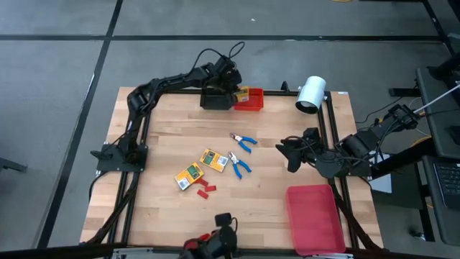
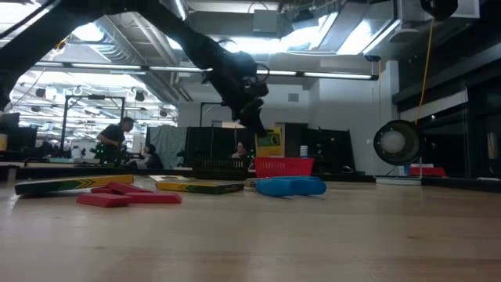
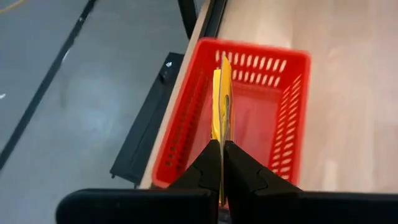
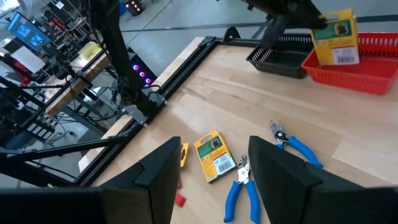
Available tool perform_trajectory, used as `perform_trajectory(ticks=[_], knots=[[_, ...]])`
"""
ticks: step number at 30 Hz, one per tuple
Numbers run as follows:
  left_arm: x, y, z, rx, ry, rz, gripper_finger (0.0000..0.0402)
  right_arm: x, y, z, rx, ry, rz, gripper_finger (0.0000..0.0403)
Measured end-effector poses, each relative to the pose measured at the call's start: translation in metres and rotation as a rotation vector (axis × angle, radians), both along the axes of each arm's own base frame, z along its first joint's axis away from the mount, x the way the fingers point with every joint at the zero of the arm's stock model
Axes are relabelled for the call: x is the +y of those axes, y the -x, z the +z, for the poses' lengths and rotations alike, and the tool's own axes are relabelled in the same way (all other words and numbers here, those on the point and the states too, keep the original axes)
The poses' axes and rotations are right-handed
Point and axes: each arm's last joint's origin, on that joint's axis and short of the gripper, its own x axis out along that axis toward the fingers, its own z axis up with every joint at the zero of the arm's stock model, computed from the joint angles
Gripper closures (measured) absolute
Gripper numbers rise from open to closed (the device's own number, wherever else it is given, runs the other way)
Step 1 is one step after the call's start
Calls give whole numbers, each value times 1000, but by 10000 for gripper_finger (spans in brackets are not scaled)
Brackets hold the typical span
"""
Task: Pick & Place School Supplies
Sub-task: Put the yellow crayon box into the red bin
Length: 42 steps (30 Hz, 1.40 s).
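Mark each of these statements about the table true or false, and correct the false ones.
1. The left gripper holds a yellow-and-green box above the red bin. True.
2. The right gripper grips a blue-handled tool. False: it is open and empty, hovering over the table.
3. Two yellow-and-green boxes lie on the table. True.
4. Both blue-handled tools are in the red bin. False: they lie on the wood near the boxes.
5. The flat red tray holds the small red pieces. False: the pieces lie on the table beside the boxes.
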Motion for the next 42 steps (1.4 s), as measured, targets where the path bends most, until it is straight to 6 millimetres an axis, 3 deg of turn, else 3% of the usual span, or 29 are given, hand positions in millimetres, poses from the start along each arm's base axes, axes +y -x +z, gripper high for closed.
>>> perform_trajectory(ticks=[5,15,31,35,42], knots=[[4,-2,-11,28,-26,-58,400,0,0,1,-13,-3,-6,209],[11,1,-11,38,-104,-119,392,0,-1,2,-31,-7,-14,209],[19,-1,-5,-11,-186,-58,252,1,-1,3,-35,-10,-14,209],[25,3,9,-62,-233,-15,237,1,-1,3,-35,-10,-15,209],[15,26,58,-136,-203,17,239,1,-2,4,-45,17,-16,209]])
